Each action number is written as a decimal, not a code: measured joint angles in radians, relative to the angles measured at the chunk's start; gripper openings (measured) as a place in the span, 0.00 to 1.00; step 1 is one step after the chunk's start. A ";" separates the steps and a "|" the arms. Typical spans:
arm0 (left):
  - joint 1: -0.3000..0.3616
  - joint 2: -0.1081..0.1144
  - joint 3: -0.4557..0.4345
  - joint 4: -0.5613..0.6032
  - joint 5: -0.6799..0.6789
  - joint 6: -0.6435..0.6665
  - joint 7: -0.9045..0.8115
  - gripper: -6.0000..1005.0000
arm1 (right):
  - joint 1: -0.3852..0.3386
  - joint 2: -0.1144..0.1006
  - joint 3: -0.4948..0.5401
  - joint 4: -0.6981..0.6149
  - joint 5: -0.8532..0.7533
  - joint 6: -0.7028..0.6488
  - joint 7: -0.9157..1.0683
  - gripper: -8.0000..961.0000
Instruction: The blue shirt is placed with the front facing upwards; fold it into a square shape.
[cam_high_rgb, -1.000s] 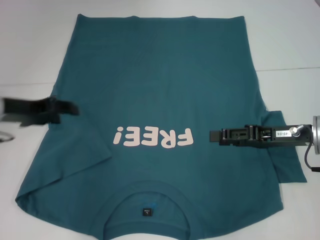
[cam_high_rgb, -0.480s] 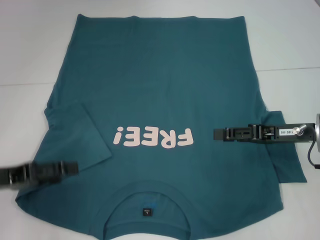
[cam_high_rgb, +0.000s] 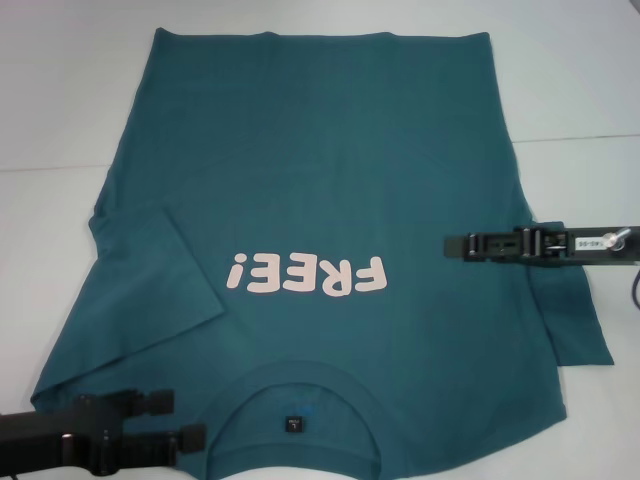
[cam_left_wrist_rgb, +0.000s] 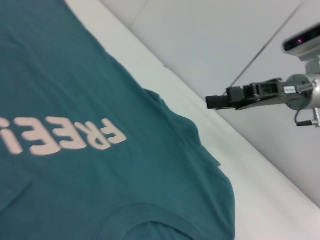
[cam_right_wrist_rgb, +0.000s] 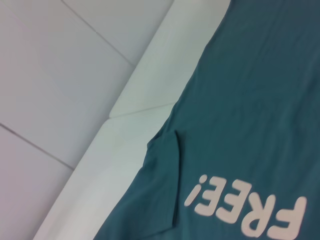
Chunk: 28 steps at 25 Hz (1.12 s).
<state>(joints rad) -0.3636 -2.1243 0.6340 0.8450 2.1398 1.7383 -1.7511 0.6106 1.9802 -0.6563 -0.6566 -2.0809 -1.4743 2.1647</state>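
Left pincer (cam_high_rgb: 185, 420) has moved across to the blue shirt (cam_high_rgb: 320, 180) collar, open, empty; right pincer (cam_high_rgb: 452, 244) grip unclear.

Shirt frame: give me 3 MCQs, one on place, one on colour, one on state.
1. Where is the left hand?
A. over the hem
B. by the collar, at the near left corner
C. over the right sleeve

2. What colour is the "FREE!" print?
A. pale pink
B. yellow
C. black

3. How does the left sleeve lie on the shirt?
A. spread out on the table
B. folded in over the body
C. rolled up

Answers:
1 B, its dark fingers sit beside the collar in the head view.
2 A, the letters read pale pink against teal.
3 B, its edge lies over the chest; the right sleeve juts out flat below the right hand.
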 joint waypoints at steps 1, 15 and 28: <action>0.002 -0.005 -0.001 0.003 -0.001 0.000 0.010 0.95 | -0.001 -0.006 0.005 0.003 0.000 -0.002 0.009 0.62; 0.005 -0.021 -0.051 -0.005 -0.053 0.003 0.000 0.95 | -0.070 -0.139 0.085 -0.182 -0.160 -0.099 0.342 0.62; -0.004 -0.027 -0.056 -0.006 -0.064 0.006 -0.001 0.95 | -0.069 -0.143 0.184 -0.216 -0.359 -0.031 0.447 0.62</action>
<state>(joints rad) -0.3681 -2.1513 0.5782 0.8390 2.0760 1.7439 -1.7523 0.5412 1.8368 -0.4727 -0.8730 -2.4399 -1.5054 2.6114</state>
